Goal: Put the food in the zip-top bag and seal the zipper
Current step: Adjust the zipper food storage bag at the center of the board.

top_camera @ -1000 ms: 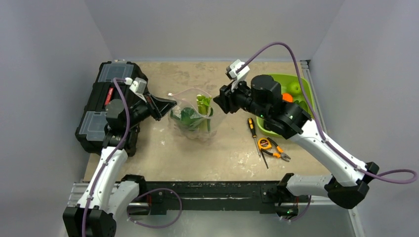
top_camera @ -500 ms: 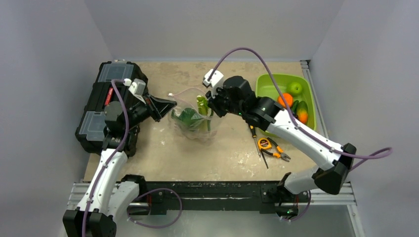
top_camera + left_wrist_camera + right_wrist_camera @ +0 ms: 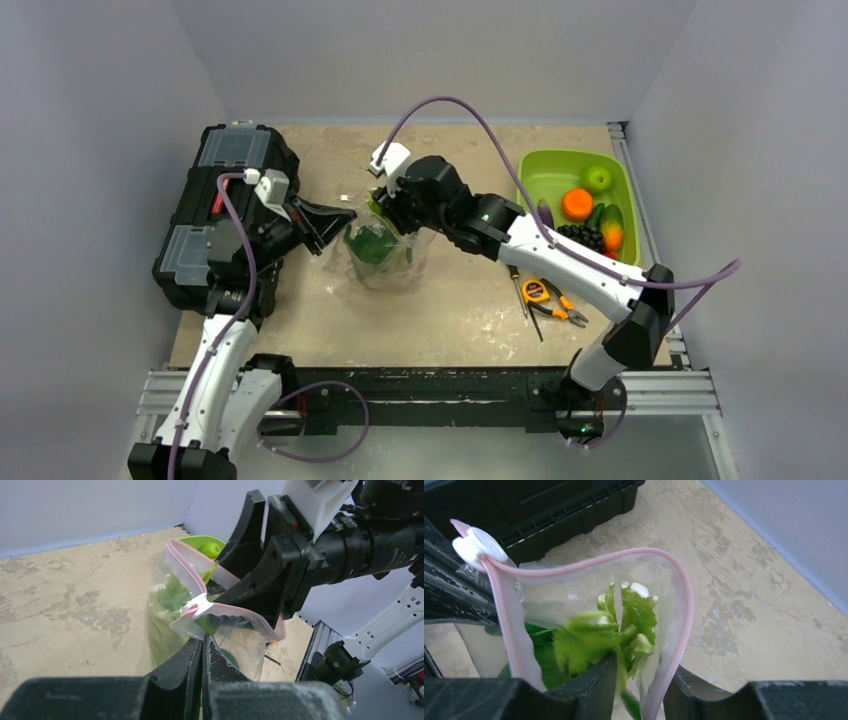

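left pincer [image 3: 204,641] clamped on bag [image 3: 167,622] corner | right pincer [image 3: 640,675] apart, straddling pink zipper [image 3: 574,566] | greens [image 3: 589,637] inside bag on tabletop [image 3: 450,320]

zip-top bag [image 3: 385,268]: clear glossy plastic film | zipper [image 3: 508,630]: smooth pink plastic | table [image 3: 450,310]: rough, stained, matt | toolbox [image 3: 200,215]: black matt plastic

One zip-top bag [image 3: 398,276] between left gripper [image 3: 338,211] and right gripper [image 3: 384,206]. Food [image 3: 372,243] inside: seemingly two bunches, overlap blurs count. One toolbox [image 3: 236,150] behind left gripper. One bin [image 3: 545,165], one tape measure [image 3: 535,291], one pliers [image 3: 562,310] right of right gripper.
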Controlling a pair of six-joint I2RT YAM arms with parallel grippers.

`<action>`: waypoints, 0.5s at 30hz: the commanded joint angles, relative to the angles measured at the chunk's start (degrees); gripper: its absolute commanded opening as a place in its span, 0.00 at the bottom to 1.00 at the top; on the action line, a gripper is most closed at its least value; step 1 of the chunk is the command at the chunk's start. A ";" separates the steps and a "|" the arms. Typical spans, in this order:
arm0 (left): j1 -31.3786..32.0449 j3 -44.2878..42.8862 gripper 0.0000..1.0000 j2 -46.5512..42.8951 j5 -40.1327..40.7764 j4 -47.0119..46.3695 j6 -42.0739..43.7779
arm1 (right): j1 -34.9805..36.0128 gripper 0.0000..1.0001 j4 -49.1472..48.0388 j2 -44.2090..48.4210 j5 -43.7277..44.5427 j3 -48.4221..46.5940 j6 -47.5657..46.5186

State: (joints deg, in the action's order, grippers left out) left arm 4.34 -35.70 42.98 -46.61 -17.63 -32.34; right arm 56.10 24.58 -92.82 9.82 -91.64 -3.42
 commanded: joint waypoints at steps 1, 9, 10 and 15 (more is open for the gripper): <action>0.41 -0.34 0.00 -0.92 0.29 -4.41 -0.05 | -1.84 0.26 -2.35 7.31 1.48 1.95 0.84; 0.41 0.56 0.00 -3.14 2.06 -4.30 -0.22 | -2.83 0.00 2.31 12.98 1.63 1.30 -1.28; 0.41 0.55 0.00 -2.82 1.85 -4.64 -0.52 | -2.83 0.05 2.81 13.42 0.22 1.38 -2.12; 0.41 0.54 0.00 -2.19 1.43 -5.28 -1.06 | -2.83 0.29 5.56 14.88 -0.39 3.39 -1.51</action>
State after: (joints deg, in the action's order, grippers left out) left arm 4.58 -35.16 40.97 -45.58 -19.20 -32.49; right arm 53.23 28.29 -80.25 10.33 -88.90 -4.34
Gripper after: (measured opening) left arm 0.004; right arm 0.269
